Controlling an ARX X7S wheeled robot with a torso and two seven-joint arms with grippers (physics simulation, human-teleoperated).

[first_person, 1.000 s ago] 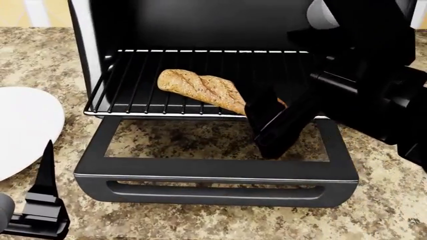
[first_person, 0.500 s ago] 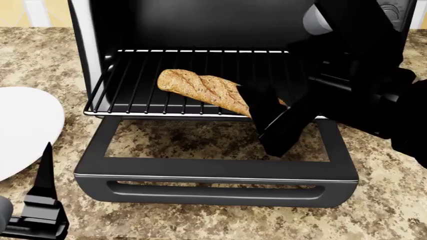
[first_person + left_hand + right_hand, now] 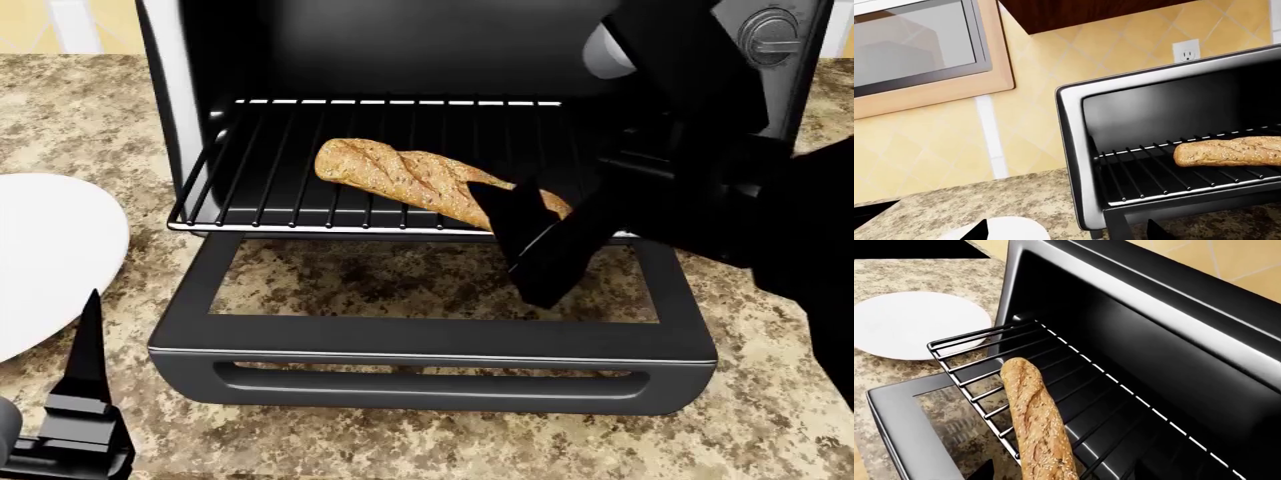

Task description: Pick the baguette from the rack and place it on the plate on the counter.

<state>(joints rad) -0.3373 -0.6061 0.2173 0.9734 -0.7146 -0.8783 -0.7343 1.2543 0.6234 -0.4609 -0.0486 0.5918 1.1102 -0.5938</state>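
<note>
The baguette (image 3: 400,178) lies slanted on the black wire rack (image 3: 267,170) of the open toaster oven. My right gripper (image 3: 534,215) is open at the baguette's right end. In the right wrist view the loaf (image 3: 1031,410) runs between the two spread jaws of that gripper (image 3: 1054,472), over the rack (image 3: 981,355). The white plate (image 3: 40,260) lies on the counter (image 3: 80,110) left of the oven. My left gripper (image 3: 83,400) is open and empty at the front left, near the plate (image 3: 1011,227). The left wrist view also shows the baguette (image 3: 1227,151).
The oven's dropped door (image 3: 427,350) juts forward below the rack, over the counter. The oven's side walls flank the rack. A window (image 3: 914,45) and a wall outlet (image 3: 1185,50) are on the tiled back wall.
My right gripper has moved a little down and left, closer over the baguette's right end. The left gripper has sunk slightly. The baguette has not moved.
</note>
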